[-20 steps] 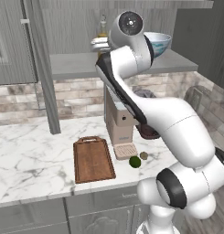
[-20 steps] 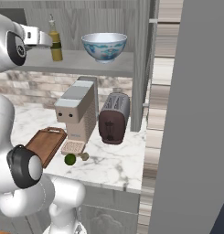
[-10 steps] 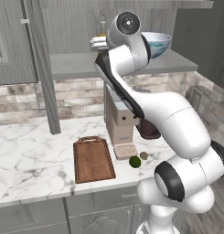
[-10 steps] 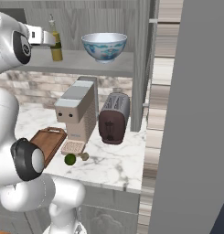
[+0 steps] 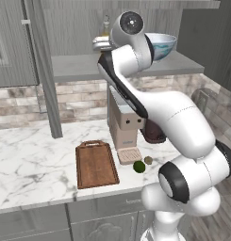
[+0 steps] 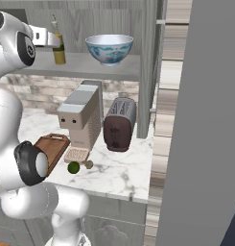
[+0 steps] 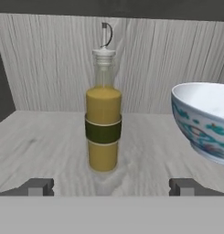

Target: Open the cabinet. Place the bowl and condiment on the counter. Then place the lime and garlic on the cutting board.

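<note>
Base views flank arm – share shelf (bowl (image 6: 109, 48)); hand view close, facing condiment (image 7: 103, 123).

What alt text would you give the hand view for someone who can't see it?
A condiment bottle of yellow-olive liquid stands upright on the grey cabinet shelf, centred ahead of the open end effector. A blue-and-white bowl sits to its right.

Arm rises from base at 5 o'clock in left base view, elbow bent, forearm reaching up toward 11 o'clock, wrist level, gripper (image 7: 111, 186) jaws spread wide with nothing between them, fingertips (image 7: 38, 186) pointing horizontally forward.
</note>
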You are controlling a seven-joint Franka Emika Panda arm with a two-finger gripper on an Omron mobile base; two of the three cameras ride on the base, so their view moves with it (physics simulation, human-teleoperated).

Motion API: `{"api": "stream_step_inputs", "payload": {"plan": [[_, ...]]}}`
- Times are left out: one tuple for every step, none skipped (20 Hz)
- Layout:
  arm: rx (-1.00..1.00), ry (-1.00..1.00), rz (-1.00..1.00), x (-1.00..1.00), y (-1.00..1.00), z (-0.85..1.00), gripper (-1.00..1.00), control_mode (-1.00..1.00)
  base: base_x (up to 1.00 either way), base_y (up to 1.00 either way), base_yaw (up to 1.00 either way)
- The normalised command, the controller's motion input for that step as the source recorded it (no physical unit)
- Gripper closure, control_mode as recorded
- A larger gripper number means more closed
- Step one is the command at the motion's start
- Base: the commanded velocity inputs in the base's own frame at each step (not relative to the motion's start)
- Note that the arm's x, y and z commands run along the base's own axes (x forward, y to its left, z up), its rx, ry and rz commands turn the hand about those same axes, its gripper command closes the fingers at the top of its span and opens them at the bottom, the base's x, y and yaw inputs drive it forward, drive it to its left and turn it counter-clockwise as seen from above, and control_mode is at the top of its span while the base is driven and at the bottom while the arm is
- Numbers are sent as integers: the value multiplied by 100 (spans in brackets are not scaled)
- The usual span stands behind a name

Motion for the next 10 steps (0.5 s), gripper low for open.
{"api": "stream_step_inputs", "payload": {"plan": [[2, 0, 0, 14, 0, 0, -100, -100, 0, 0, 0], [2, 1, 0, 17, 0, 0, -100, -100, 0, 0, 0], [2, 0, -1, 16, 0, 0, -100, -100, 0, 0, 0], [2, 0, -1, 18, 0, 0, -100, -100, 0, 0, 0], [2, 0, -1, 16, 0, 0, -100, -100, 0, 0, 0], [1, 0, -2, 19, 3, 0, -100, -100, 0, 0, 0], [1, 0, -3, 16, 1, 0, -100, -100, 0, 0, 0], [0, 0, -3, 16, 6, 0, -100, -100, 0, 0, 0], [1, 0, -3, 16, 4, 0, -100, -100, 0, 0, 0], [0, 0, -4, 21, 9, 0, -100, -100, 0, 0, 0]]}}
